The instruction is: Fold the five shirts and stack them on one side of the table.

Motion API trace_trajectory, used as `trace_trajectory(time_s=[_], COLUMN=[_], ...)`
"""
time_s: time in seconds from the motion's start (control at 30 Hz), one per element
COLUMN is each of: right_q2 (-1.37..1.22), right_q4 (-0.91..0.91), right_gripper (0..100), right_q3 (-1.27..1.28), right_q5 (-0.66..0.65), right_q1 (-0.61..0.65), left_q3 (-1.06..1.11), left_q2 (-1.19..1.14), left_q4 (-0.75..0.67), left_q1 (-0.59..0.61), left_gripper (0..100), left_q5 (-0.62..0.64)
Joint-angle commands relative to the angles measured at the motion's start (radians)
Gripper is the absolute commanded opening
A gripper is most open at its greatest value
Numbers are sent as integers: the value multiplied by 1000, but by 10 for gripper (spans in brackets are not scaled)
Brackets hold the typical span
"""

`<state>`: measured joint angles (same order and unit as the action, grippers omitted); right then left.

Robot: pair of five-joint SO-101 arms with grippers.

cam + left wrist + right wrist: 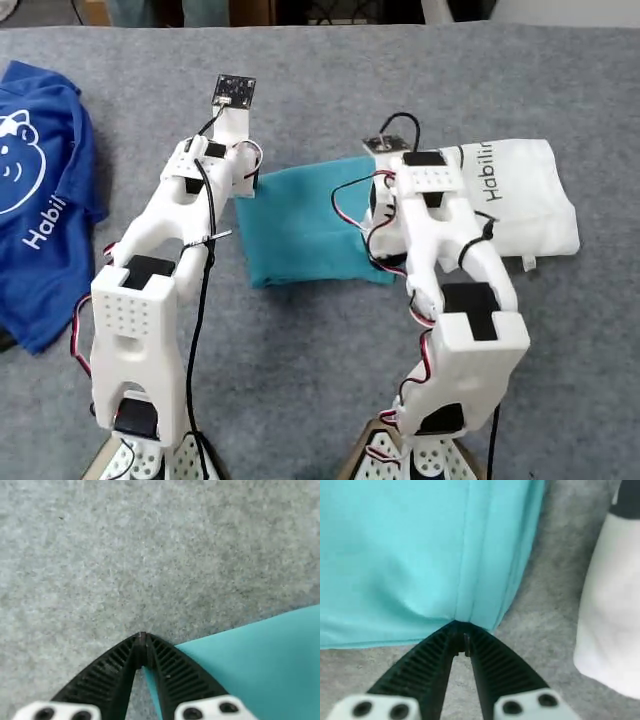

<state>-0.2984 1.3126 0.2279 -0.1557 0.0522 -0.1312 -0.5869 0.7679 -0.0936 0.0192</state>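
Left claw (pixel 142 641), pressed together, sits at 1 corner of the teal shirt (pixel 300 225); right claw (pixel 460 632) pinches its opposite edge. It lies on the counter (pixel 330 80) beside the folded white shirt (pixel 525 205); the blue shirt (pixel 40 200) waits unfolded. Probable step: folding shirt 2, which calls for holding the left corner still while straightening the other side.

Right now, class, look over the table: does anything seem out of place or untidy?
Yes. The blue shirt lies unfolded and rumpled at the left, apart from the folded teal shirt and white shirt, which lie side by side, unstacked.
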Motion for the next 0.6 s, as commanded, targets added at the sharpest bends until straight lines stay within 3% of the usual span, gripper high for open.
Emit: trace_trajectory(time_s=[0.0,0.17,0.33,0.57], right_q2=[65,136,249,366], right_q4=[-5,94,192,292], right_gripper=[16,18,18,30], right_q3=[-8,-81,-140,-105], right_q5=[3,-2,-97,-95], right_q1=[-12,-15,-35,-32], left_q3=[-42,-42,-44,-44], left_q2=[8,15,115,221], left_q4=[-5,3,74,193], left_q1=[10,10,12,27], left_gripper=[28,28,28,28], left_q5=[8,8,8,17])
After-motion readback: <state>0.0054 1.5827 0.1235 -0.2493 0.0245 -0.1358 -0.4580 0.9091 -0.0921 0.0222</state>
